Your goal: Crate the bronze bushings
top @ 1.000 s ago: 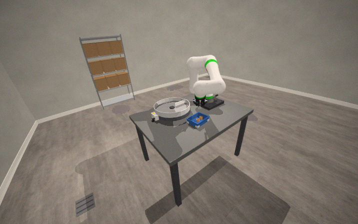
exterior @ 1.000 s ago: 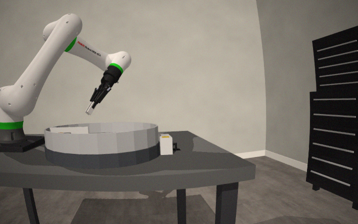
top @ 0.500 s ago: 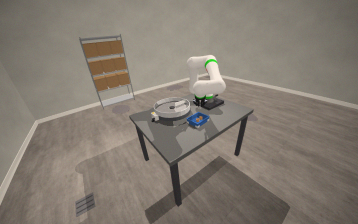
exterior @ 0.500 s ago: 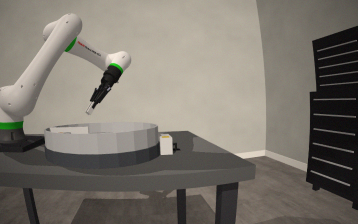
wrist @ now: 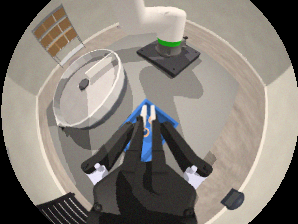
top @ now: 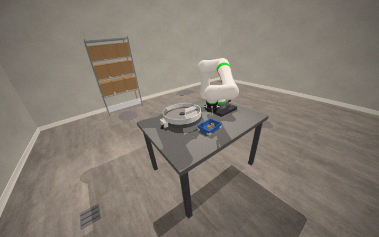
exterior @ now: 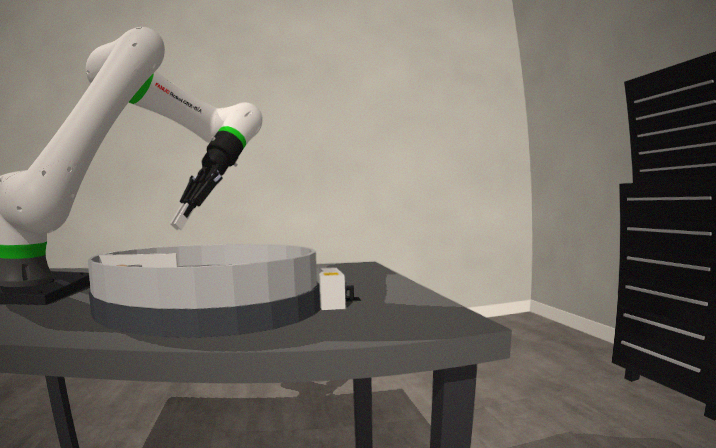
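Hand (exterior: 179, 221) hangs in the left of the exterior view, above the turning table (exterior: 211, 285); fingers slightly apart, pinching nothing. Two bronze bushings (top: 210, 125) stand upright in the blue crate (top: 201, 128), centre of the top view, just beside the turning table on the dark bench (top: 178, 151); no bushing discernible on the table's grey disc, only a dark hub and a pale upright vane. Judgement: bushings are short, stiff metal sleeves, dense for their size, smooth and likely slippery; best taken across the outer wall, fingers square to the axis. Crate appears rigid plastic; table wall matte grey.
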You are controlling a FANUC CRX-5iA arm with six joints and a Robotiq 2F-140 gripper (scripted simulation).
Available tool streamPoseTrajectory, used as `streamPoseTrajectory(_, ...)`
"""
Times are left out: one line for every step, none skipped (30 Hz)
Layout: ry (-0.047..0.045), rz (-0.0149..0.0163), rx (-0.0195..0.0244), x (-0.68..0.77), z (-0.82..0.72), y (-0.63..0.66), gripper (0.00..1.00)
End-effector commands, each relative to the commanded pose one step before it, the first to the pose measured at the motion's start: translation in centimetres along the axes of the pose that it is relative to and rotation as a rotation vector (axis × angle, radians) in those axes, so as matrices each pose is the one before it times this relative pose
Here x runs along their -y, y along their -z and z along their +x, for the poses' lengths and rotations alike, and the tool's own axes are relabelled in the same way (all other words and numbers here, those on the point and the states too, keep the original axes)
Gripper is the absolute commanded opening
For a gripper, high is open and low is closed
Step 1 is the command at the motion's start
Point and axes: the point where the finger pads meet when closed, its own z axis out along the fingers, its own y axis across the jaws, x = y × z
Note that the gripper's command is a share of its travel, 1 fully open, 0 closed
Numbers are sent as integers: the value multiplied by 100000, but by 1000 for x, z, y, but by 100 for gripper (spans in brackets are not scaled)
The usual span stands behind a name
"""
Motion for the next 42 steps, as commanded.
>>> streamPoseTrajectory(-9, 8, 43, 2, 0, 19, 7)
streamPoseTrajectory(0, 0, 0, 0, 0, 0, 7)
streamPoseTrajectory(0, 0, 0, 0, 0, 0, 7)
streamPoseTrajectory(0, 0, 0, 0, 0, 0, 7)
streamPoseTrajectory(0, 0, 0, 0, 0, 0, 7)
streamPoseTrajectory(0, 0, 0, 0, 0, 0, 7)
streamPoseTrajectory(0, 0, 0, 0, 0, 0, 7)
streamPoseTrajectory(0, 0, 0, 0, 0, 0, 7)
streamPoseTrajectory(0, 0, 0, 0, 0, 0, 7)
streamPoseTrajectory(0, 0, 0, 0, 0, 0, 7)
streamPoseTrajectory(0, 0, 0, 0, 0, 0, 7)
streamPoseTrajectory(0, 0, 0, 0, 0, 0, 7)
streamPoseTrajectory(0, 0, 0, 0, 0, 0, 7)
streamPoseTrajectory(0, 0, 0, 0, 0, 0, 7)
streamPoseTrajectory(0, 0, 0, 0, 0, 0, 7)
streamPoseTrajectory(0, 0, 0, 0, 0, 0, 7)
streamPoseTrajectory(0, 0, 0, 0, 0, 0, 7)
streamPoseTrajectory(0, 0, 0, 0, 0, 0, 7)
streamPoseTrajectory(0, 0, 0, 0, 0, 0, 7)
streamPoseTrajectory(0, 0, 0, 0, 0, 0, 7)
streamPoseTrajectory(0, 0, 0, 0, 0, 0, 7)
streamPoseTrajectory(0, 0, 0, 0, 0, 0, 7)
streamPoseTrajectory(-4, -3, 0, 3, 3, -2, 6)
streamPoseTrajectory(-25, -21, 0, 20, 18, -15, 6)
streamPoseTrajectory(0, 0, 0, 0, 0, 0, 6)
streamPoseTrajectory(0, 0, 0, 0, 0, 0, 6)
streamPoseTrajectory(-64, -54, -1, 51, 47, -39, 6)
streamPoseTrajectory(-118, -99, -2, 94, 87, -72, 6)
streamPoseTrajectory(-185, -155, -3, 147, 136, -114, 6)
streamPoseTrajectory(-261, -220, -5, 207, 193, -162, 6)
streamPoseTrajectory(-345, -291, -6, 273, 256, -217, 6)
streamPoseTrajectory(-434, -365, -8, 340, 324, -276, 6)
streamPoseTrajectory(-526, -443, -10, 409, 394, -340, 6)
streamPoseTrajectory(-618, -520, -12, 475, 466, -408, 6)
streamPoseTrajectory(-708, -597, -14, 538, 539, -479, 6)
streamPoseTrajectory(-867, -729, -13, 710, 639, -553, 6)
streamPoseTrajectory(-1060, -889, -12, 933, 756, -630, 6)
streamPoseTrajectory(-1150, -966, -15, 994, 834, -710, 6)
streamPoseTrajectory(-1236, -1039, -17, 1057, 903, -781, 6)
streamPoseTrajectory(-1368, -1147, -13, 1269, 923, -772, 6)
streamPoseTrajectory(-1428, -1199, -20, 1295, 988, -841, 6)
streamPoseTrajectory(0, 0, 0, 0, 0, 0, 6)
